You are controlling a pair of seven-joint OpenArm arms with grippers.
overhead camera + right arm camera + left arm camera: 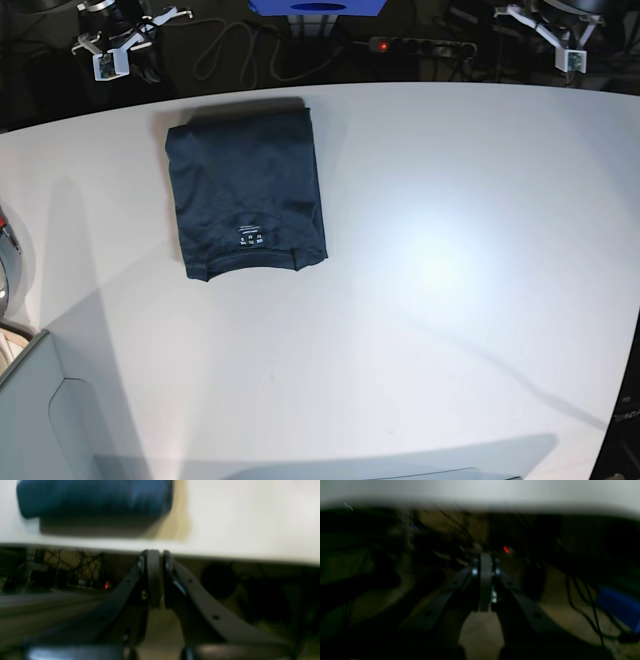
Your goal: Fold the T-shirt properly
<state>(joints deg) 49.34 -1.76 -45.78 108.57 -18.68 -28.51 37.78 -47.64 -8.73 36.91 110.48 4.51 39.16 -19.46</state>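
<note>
The T-shirt [246, 190] lies folded into a neat dark navy rectangle on the white desk [450, 270], in the desk's upper left part as the base view shows it, toward ten o'clock from the desk's middle. A small white label [250, 235] shows on the cloth near the edge facing six o'clock. The fold looks flat and its edges are fairly straight, with a slight bulge at the seven o'clock corner.

Both arms are drawn back off the desk, past its far edge at twelve o'clock. The right gripper [105, 62] sits at about eleven o'clock in the base view, well apart from the T-shirt and holding nothing. In the right wrist view the right gripper [155, 555] has its two dark fingers pressed together with no gap and nothing between them; beyond the tips lies the desk edge, with the T-shirt [95, 497] at about eleven o'clock.

The left gripper [570, 55] sits at about one o'clock in the base view, far from the cloth. In the blurred left wrist view the left gripper [486, 560] likewise has its fingers closed on each other, empty, over a dark floor with cables [585, 600] and a blue box [618, 607] at four o'clock.
</note>
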